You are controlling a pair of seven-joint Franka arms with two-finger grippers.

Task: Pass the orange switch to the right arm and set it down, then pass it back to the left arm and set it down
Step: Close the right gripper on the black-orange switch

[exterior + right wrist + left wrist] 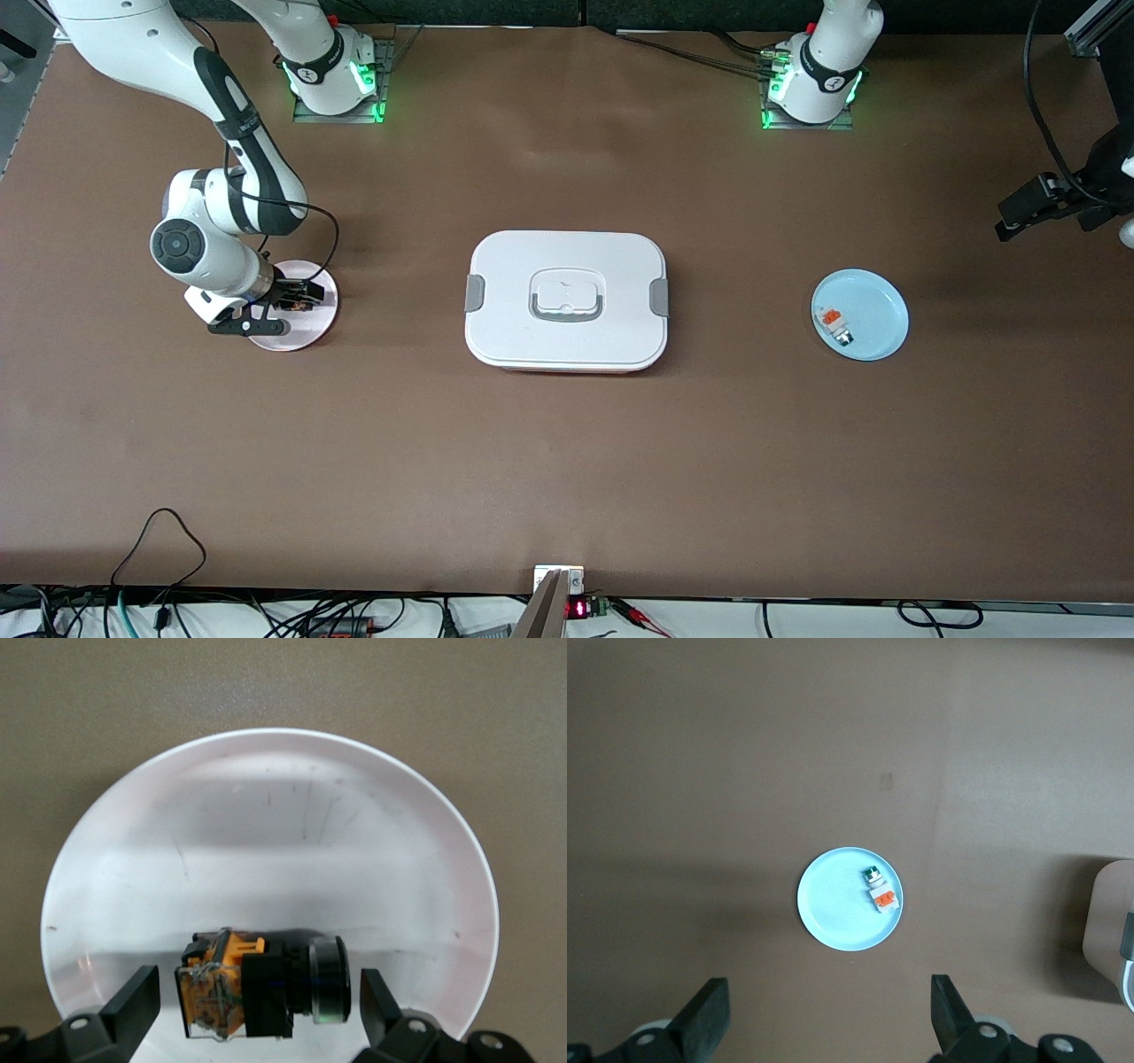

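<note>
Orange switch (261, 983) lies on its side on pink plate (306, 312), toward the right arm's end of the table. Right gripper (257, 1001) low over the plate, fingers spread wide either side of the switch, not clamped. White box (567, 299) sits mid-table between the plates, bare brown table (567, 478) all round it. Left gripper (828, 1028) high over blue plate (833, 912), fingers apart, holding nothing; small white-grey piece (881, 896) on that plate.

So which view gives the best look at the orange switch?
The right wrist view: the orange switch shows clearly low in the frame, lying on the pink plate between the right gripper's open fingers. The front view shows it only as a small dark shape. The left wrist view misses it.
</note>
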